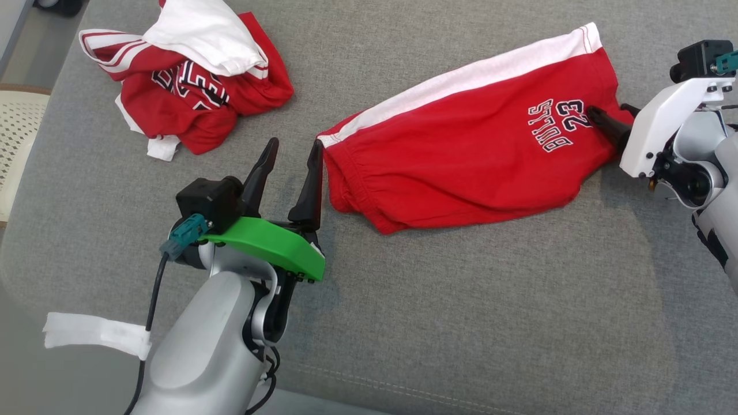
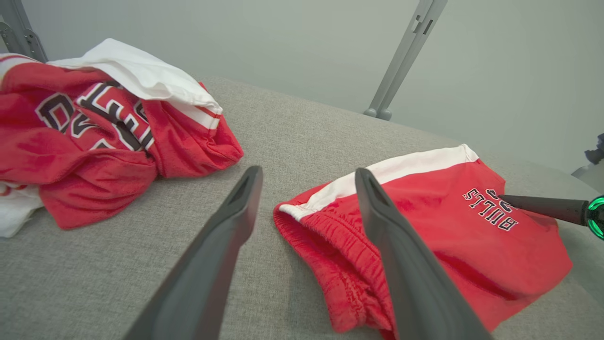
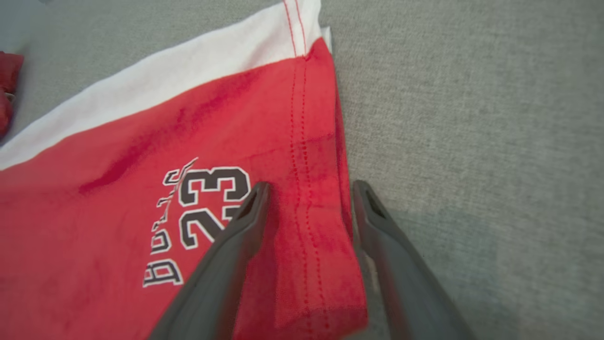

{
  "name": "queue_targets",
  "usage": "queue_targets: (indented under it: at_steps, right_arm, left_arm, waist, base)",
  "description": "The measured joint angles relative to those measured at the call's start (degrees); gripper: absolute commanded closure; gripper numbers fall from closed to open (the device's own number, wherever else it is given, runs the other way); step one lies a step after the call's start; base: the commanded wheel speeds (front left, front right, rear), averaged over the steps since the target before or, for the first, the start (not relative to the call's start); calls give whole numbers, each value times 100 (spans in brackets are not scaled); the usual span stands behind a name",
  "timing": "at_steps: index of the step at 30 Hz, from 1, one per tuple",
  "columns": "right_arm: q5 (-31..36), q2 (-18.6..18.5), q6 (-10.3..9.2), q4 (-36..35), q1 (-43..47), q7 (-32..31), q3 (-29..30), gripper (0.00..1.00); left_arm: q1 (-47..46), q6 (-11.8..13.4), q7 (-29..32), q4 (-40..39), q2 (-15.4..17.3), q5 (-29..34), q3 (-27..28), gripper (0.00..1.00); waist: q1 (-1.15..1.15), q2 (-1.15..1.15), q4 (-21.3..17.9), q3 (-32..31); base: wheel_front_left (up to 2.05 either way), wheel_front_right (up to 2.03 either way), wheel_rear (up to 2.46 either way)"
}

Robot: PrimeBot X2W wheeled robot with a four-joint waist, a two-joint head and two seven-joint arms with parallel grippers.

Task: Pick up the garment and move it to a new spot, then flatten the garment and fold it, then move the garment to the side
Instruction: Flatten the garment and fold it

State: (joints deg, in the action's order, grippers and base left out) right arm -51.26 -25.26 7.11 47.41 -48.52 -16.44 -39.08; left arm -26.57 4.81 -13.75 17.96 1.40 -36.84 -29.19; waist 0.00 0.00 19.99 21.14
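Note:
The garment (image 1: 473, 155) is a pair of red shorts with a white side stripe and "BULLS 23" print, lying fairly flat across the grey cushion. My left gripper (image 1: 294, 144) is open at the waistband end, its right finger beside the stripe corner; in the left wrist view my left gripper (image 2: 309, 171) points past the elastic edge of the garment (image 2: 448, 226). My right gripper (image 1: 610, 109) is at the hem end. In the right wrist view my right gripper (image 3: 311, 186) stands open astride the stitched hem of the garment (image 3: 141, 189), one finger on the cloth, one on the cushion.
A crumpled red and white jersey (image 1: 190, 80) lies at the back left, also close in the left wrist view as the jersey (image 2: 94, 127). The grey cushion (image 1: 461, 317) has bare room in front. A cream woven chair (image 1: 17, 127) stands off the left edge. A metal leg (image 2: 401, 56) rises behind.

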Motion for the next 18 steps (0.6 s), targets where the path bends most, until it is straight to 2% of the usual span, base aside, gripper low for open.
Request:
queue_targets:
  at_steps: [1, 3, 12, 18]
  right_arm:
    - [-27, 0, 0, -1, 0, 0, -5, 68]
    - [-49, 9, 0, -11, 0, 2, -9, 100]
    - [-229, 118, 0, -185, 38, 40, -158, 100]
    - [-457, 113, 0, -334, 190, 372, -65, 100]
  left_arm:
    - [14, 1, -1, -12, 0, 3, 13, 0]
    - [48, 27, -1, -32, 0, 29, 41, 0]
    - [250, 70, -45, -125, 107, 92, 213, 0]
    - [336, 74, -48, -210, 148, 133, 282, 0]
  waist:
    - [0, 0, 5, -3]
    - [0, 0, 12, -6]
    - [0, 0, -111, -78]
    - [0, 0, -300, -155]
  base:
    - [0, 0, 0]
    - [0, 0, 0]
    - [0, 0, 0]
    - [0, 0, 0]
